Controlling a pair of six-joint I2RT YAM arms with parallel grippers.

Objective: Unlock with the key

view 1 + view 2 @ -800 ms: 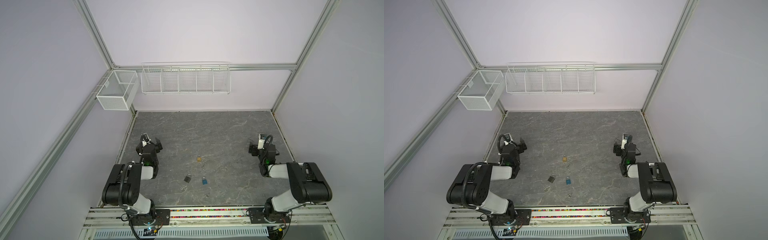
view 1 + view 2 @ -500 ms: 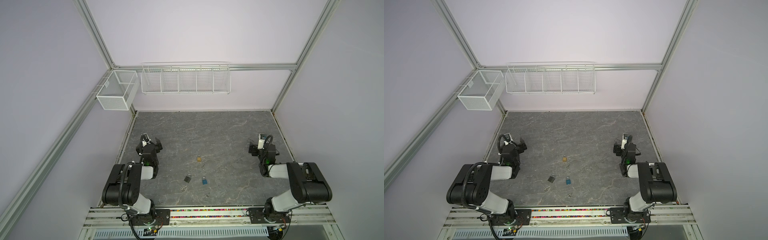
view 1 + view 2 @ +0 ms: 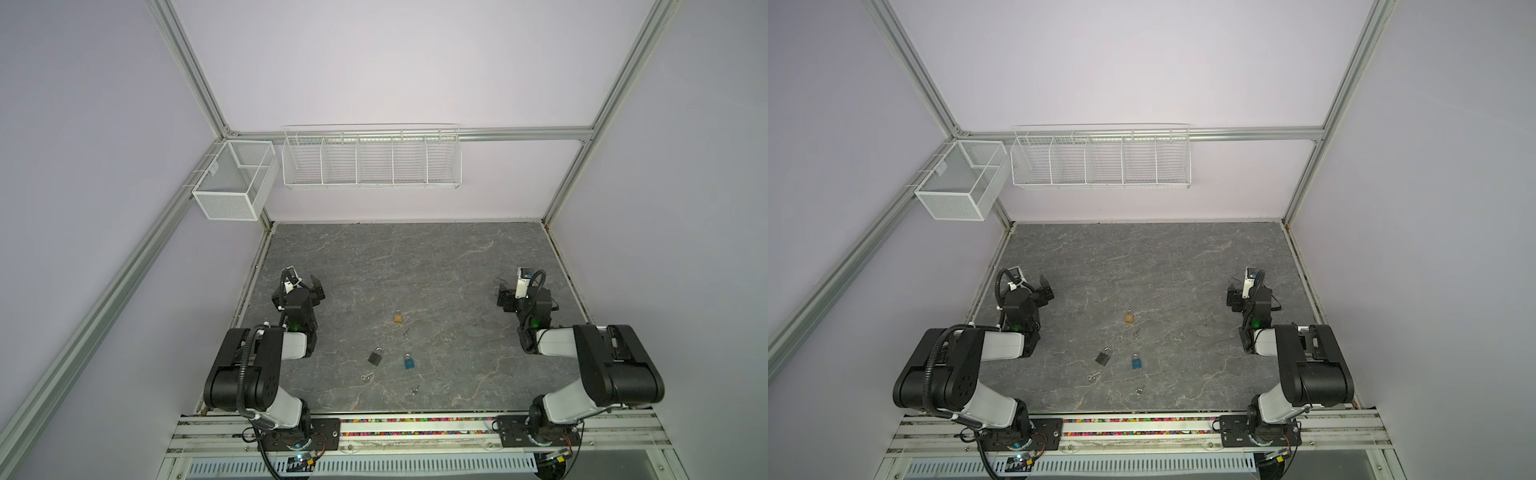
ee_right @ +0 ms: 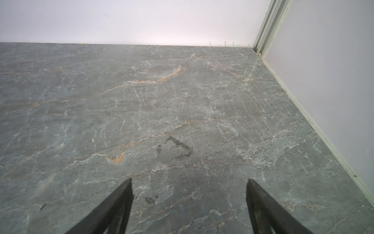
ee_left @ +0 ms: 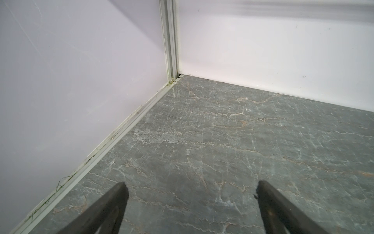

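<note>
Three small padlocks lie on the grey marble table (image 3: 415, 257) in both top views: a gold padlock (image 3: 398, 316), a dark grey padlock (image 3: 376, 356) and a blue padlock (image 3: 409, 362). A small silver key (image 3: 406, 332) lies just in front of the gold one. A second key (image 3: 365, 377) lies near the dark one, and a third key (image 3: 414, 389) in front of the blue one. My left gripper (image 3: 318, 291) is open and empty, far left of them. My right gripper (image 3: 504, 302) is open and empty at the far right. Both wrist views show only bare table between the fingers.
A white mesh box (image 3: 235, 180) and a long wire rack (image 3: 372, 160) hang on the walls above the table. Side walls run close beside each arm, with aluminium rails (image 5: 121, 129) along the table edge. The wrist views face the far corners.
</note>
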